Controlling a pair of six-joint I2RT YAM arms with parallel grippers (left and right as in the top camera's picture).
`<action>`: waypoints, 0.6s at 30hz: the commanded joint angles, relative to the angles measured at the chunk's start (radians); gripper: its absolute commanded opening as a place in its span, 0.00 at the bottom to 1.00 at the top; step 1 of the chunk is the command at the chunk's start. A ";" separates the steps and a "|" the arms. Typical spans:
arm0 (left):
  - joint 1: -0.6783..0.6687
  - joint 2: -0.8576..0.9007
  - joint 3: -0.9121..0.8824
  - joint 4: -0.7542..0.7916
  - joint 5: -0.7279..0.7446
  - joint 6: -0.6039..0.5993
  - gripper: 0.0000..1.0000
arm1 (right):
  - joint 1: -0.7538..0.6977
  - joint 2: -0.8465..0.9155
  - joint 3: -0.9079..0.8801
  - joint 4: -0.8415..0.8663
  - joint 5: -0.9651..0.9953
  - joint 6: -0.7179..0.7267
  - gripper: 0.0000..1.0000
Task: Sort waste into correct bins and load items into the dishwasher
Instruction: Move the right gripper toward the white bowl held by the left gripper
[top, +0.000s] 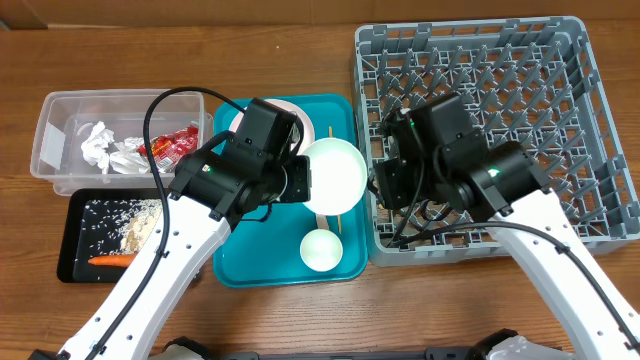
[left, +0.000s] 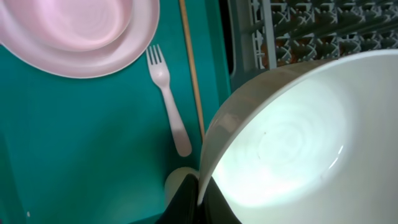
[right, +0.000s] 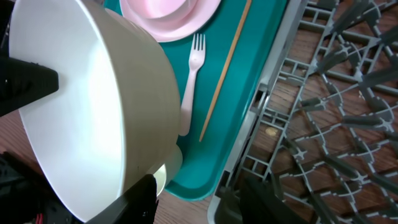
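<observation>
Bowl (top: 335, 175): left gripper (top: 307, 181) clamps rim | right gripper (right: 198, 199) part-open, beside

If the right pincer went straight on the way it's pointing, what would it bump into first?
Probably the bowl, which the left pincer holds just ahead of the right pincer. It sits a little to one side, so depth is hard to judge.

bowl (top: 333, 175): white
plate (left: 74, 31): pink
large tray (left: 74, 155): teal
dish rack (top: 520, 80): grey, grid
snack wrapper (top: 172, 146): red
carrot (top: 110, 261): orange
shallow tray (top: 72, 255): black
</observation>
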 joint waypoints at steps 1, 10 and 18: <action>-0.005 -0.009 0.022 -0.003 -0.003 -0.006 0.04 | 0.046 0.004 0.025 0.015 -0.037 0.008 0.46; -0.005 0.027 0.021 -0.025 -0.111 -0.006 0.04 | 0.064 0.003 0.026 -0.001 -0.048 0.008 0.47; -0.005 0.107 0.021 -0.024 -0.079 -0.006 0.04 | 0.071 0.006 0.026 0.004 -0.051 0.008 0.47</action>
